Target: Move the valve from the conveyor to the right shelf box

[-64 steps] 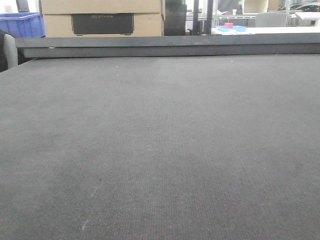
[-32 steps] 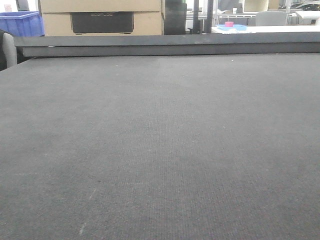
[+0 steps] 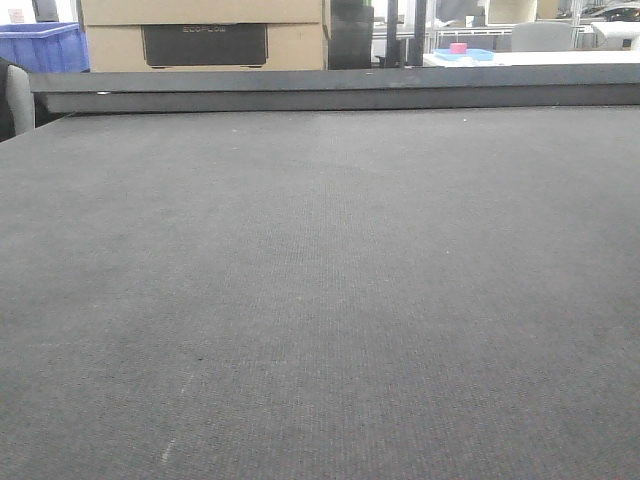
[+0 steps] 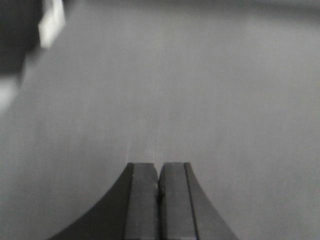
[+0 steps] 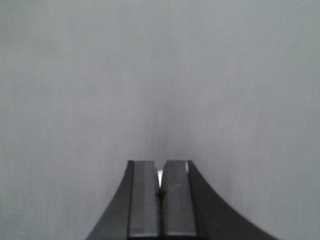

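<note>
The conveyor (image 3: pixel 320 300) is a wide dark grey woven belt that fills the front view, with a dark raised rail (image 3: pixel 330 90) along its far edge. No valve shows in any view, and no shelf box shows. My left gripper (image 4: pixel 159 167) is shut and empty, hovering over the bare belt (image 4: pixel 200 90). My right gripper (image 5: pixel 159 166) is shut and empty over the bare belt (image 5: pixel 150 75). Neither gripper shows in the front view.
Behind the rail stand a cardboard box (image 3: pixel 205 35) with a dark panel, a blue crate (image 3: pixel 40 48) at the far left, and a white table with a pink object (image 3: pixel 458 48) at the back right. A pale blurred shape (image 4: pixel 50 20) lies at the left wrist view's top left.
The front view has shifted slightly: the rail and the background objects sit a little higher in the frame than one second ago. Nothing on the belt has changed.
</note>
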`<move>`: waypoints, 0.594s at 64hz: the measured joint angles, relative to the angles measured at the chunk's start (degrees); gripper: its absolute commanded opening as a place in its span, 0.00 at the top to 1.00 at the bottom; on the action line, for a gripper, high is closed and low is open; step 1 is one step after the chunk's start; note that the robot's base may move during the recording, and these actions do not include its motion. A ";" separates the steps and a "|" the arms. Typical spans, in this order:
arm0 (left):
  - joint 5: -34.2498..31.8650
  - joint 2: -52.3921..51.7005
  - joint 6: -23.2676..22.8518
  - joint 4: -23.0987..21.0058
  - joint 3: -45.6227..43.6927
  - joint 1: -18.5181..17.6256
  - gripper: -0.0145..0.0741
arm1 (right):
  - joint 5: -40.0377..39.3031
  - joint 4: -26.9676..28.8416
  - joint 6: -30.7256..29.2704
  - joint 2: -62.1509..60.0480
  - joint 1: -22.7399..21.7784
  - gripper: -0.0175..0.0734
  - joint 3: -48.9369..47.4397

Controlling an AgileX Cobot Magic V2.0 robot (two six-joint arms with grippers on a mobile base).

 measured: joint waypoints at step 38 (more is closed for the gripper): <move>11.21 22.29 0.35 -0.14 -9.68 0.00 0.96 | 18.08 0.33 0.02 27.12 0.00 0.99 -10.29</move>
